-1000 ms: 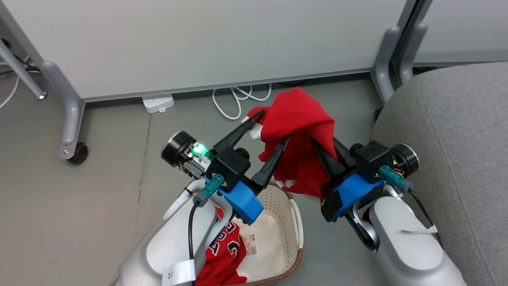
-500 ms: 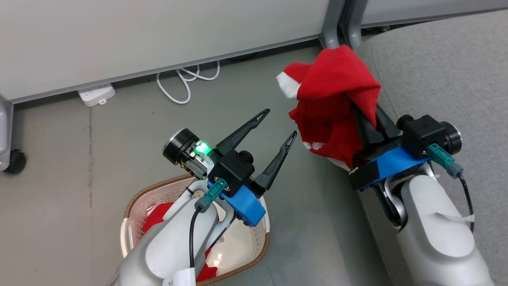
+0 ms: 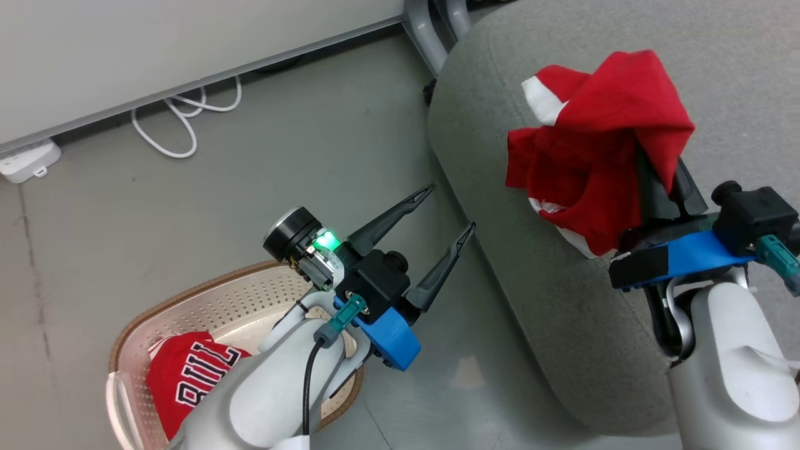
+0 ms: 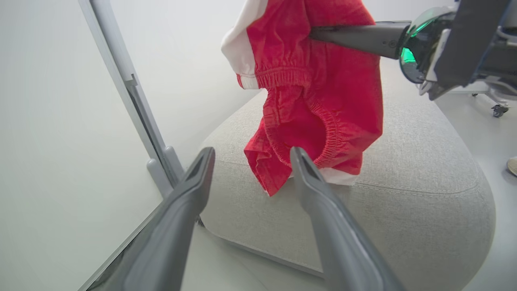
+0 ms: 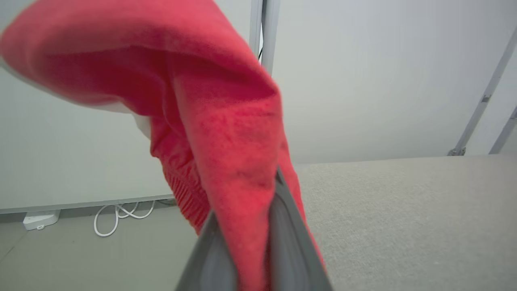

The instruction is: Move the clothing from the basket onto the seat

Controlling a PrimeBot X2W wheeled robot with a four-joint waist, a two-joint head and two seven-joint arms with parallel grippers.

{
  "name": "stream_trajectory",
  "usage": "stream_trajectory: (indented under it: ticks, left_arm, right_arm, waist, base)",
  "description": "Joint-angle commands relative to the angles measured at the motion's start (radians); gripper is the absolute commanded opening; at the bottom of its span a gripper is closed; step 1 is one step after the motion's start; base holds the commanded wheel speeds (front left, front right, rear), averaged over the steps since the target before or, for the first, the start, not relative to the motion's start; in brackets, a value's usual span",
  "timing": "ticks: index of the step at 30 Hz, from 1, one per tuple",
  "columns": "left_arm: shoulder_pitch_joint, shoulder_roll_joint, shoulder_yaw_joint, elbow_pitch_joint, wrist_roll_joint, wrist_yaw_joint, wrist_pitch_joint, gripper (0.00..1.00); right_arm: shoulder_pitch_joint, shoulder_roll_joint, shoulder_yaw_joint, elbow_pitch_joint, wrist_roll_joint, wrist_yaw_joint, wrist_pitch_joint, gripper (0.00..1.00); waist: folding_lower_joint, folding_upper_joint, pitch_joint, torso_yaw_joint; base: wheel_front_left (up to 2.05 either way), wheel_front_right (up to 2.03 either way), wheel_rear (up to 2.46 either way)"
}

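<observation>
My right gripper [image 3: 650, 159] is shut on the plain red garment with white trim [image 3: 594, 144], holding it draped above the grey seat [image 3: 500, 206]. In the left wrist view the same garment [image 4: 315, 97] hangs over the seat [image 4: 404, 178] from the right gripper's dark finger. In the right wrist view the garment [image 5: 226, 133] covers the fingertips. My left gripper [image 3: 450, 209] stands open and empty over the floor between basket and seat. The red "BULLS" jersey [image 3: 187, 381] lies in the cream basket [image 3: 231, 300] at the lower left, partly hidden by my left forearm.
A white wall panel [image 3: 156, 56] with grey metal legs [image 3: 425, 31] runs along the back. A white cable [image 3: 181, 119] and a power strip [image 3: 28, 159] lie on the grey floor below it.
The camera has swung right. My right gripper has carried the plain red garment from beside the seat's edge to above the seat. The left gripper was already open and stays open.
</observation>
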Motion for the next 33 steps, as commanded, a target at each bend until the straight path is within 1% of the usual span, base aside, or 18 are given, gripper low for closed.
stream_trajectory:
  ticks: [1, 8, 14, 19, 23, 28, 33]
  left_arm:
    - [-0.013, 0.006, -0.006, -0.005, 0.0, 0.0, -0.003, 1.0]
    - [-0.016, 0.02, -0.034, -0.014, -0.009, 0.0, -0.003, 1.0]
    - [-0.023, 0.026, -0.05, -0.017, -0.009, -0.001, -0.003, 1.0]
    - [-0.029, 0.028, -0.06, -0.017, -0.009, -0.001, -0.003, 1.0]
    - [-0.035, 0.029, -0.065, -0.017, -0.012, -0.001, -0.003, 1.0]
    - [-0.046, 0.032, -0.054, -0.022, -0.012, -0.001, -0.003, 1.0]
    - [-0.06, 0.042, -0.04, -0.028, -0.003, -0.001, -0.003, 1.0]
  right_arm:
    - [0.019, 0.004, -0.014, -0.013, -0.006, 0.0, -0.004, 0.0]
    - [0.073, 0.01, -0.066, -0.048, -0.005, 0.0, -0.004, 0.0]
    - [0.12, 0.016, -0.11, -0.071, 0.004, 0.0, -0.004, 0.0]
    - [0.153, 0.019, -0.125, -0.084, 0.007, 0.0, -0.004, 0.0]
    - [0.147, 0.019, -0.128, -0.087, 0.016, 0.0, -0.004, 0.0]
    - [0.119, 0.019, -0.132, -0.104, 0.021, 0.0, -0.004, 0.0]
    - [0.051, 0.019, -0.151, -0.155, 0.001, 0.0, -0.004, 0.0]
  waist:
    - [0.0, 0.0, 0.019, -0.04]
    - [0.0, 0.0, 0.04, -0.106]
    - [0.0, 0.0, 0.059, -0.137]
    - [0.0, 0.0, 0.07, -0.143]
    - [0.0, 0.0, 0.078, -0.14]
    - [0.0, 0.0, 0.086, -0.132]
    - [0.0, 0.0, 0.118, -0.119]
  base:
    - [0.0, 0.0, 0.0]
    - [0.0, 0.0, 0.0]
    - [0.0, 0.0, 0.0]
    - [0.0, 0.0, 0.0]
    - [0.0, 0.0, 0.0]
    - [0.0, 0.0, 0.0]
    - [0.0, 0.0, 0.0]
